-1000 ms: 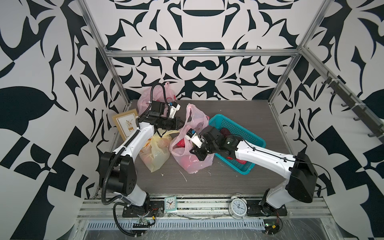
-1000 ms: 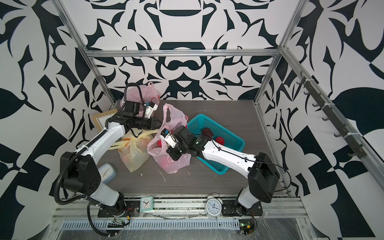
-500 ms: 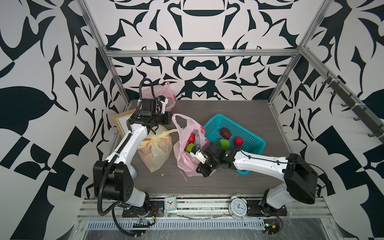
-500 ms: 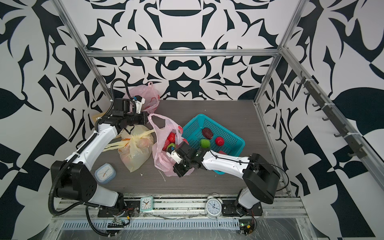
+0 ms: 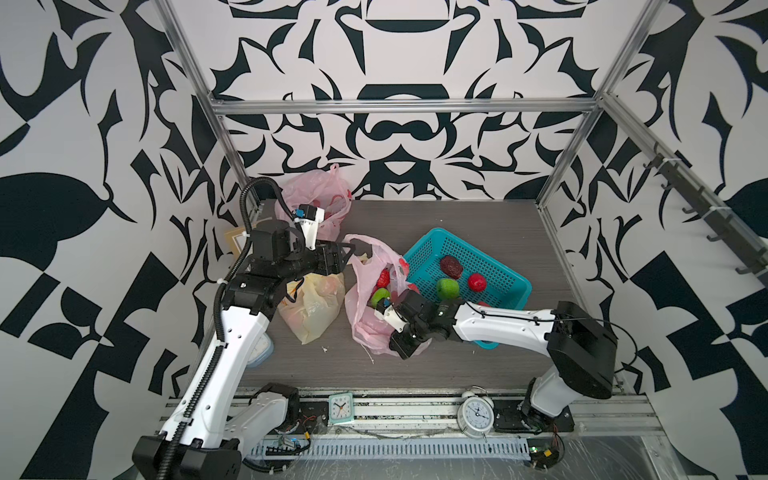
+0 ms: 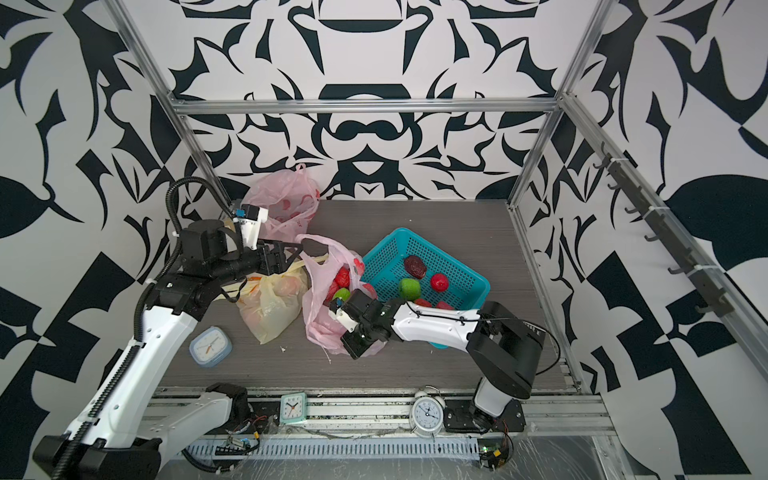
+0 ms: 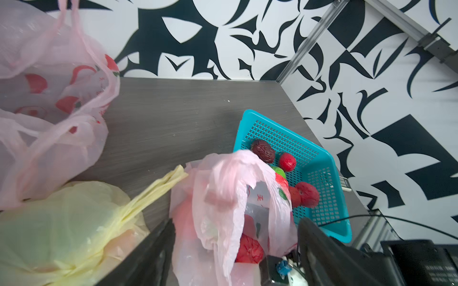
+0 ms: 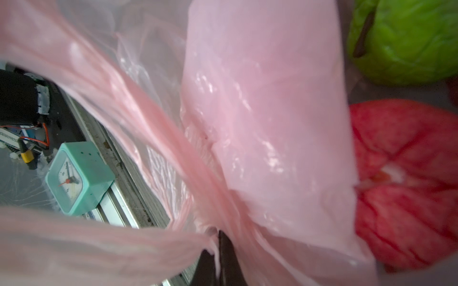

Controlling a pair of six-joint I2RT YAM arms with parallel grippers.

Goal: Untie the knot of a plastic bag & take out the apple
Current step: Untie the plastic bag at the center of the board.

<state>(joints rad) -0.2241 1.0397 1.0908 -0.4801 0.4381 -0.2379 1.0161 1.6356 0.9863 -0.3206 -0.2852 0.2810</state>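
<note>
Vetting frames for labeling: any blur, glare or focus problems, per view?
Right wrist: pink bag fills the frame, soft, with specular glints; green fruit blurred, mint clock sharper. Left wrist: the bag's flap is smeared, basket crisp. Both top views: sharp, evenly lit, soft shadows only.

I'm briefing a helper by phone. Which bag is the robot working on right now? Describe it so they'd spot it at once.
Find the teal basket. Right beside it, between it and the yellow bag, lies a pink bag pinched by the right hand. Unlike the other pink bag by the back wall, its mouth gapes, showing red fruit and green fruit.
</note>
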